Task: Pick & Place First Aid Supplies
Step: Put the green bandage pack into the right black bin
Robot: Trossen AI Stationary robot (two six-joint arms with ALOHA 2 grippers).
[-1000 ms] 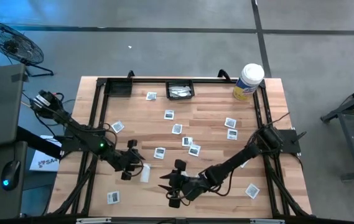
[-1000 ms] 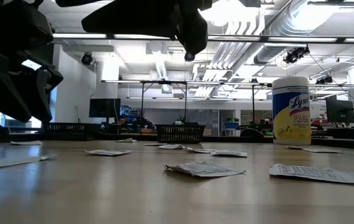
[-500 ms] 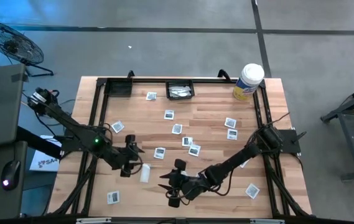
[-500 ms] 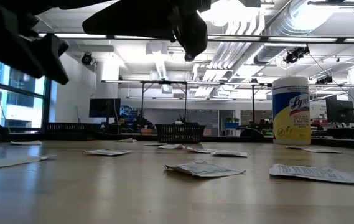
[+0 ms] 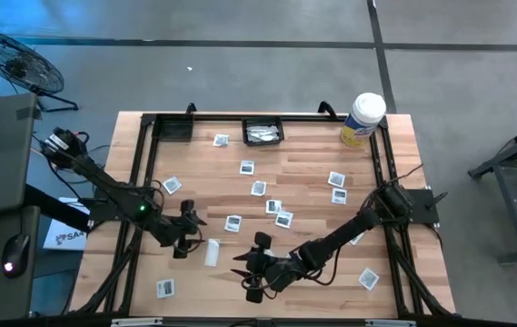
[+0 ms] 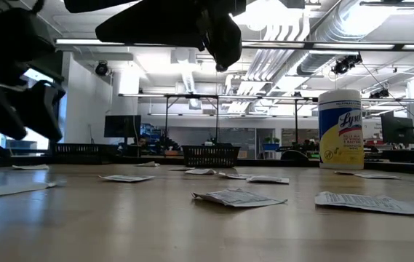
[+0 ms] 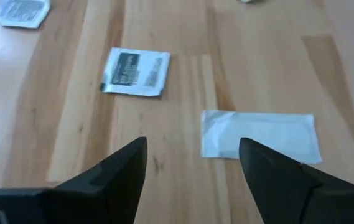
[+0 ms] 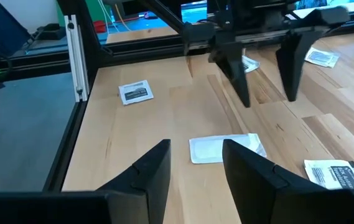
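Wood table (image 5: 313,182) is littered with small flat packets. Nearest the front edge, one printed square (image 5: 165,289) lies at the left corner and another (image 5: 367,278) at the right. Right gripper (image 5: 251,270) is held low near the front centre, fingers spread, nothing between them. Plain white strip (image 5: 211,252) lies flat on the table between the two grippers, just beside the left one; it is also seen in the left wrist view (image 7: 260,135) and the right wrist view (image 8: 225,149), untouched. Left gripper (image 5: 185,232) hangs just above the table, fingers apart and empty, tips pointing toward the strip. More printed squares are scattered mid-table: (image 5: 233,222), (image 5: 283,219), (image 5: 258,188), (image 5: 173,185), (image 5: 339,195). Further back another square (image 5: 221,140) sits beside a black tray (image 5: 263,121) at the rear rail, with several packets (image 5: 262,134) already lying in it. White tub (image 5: 362,119) stands upright at the far right corner.
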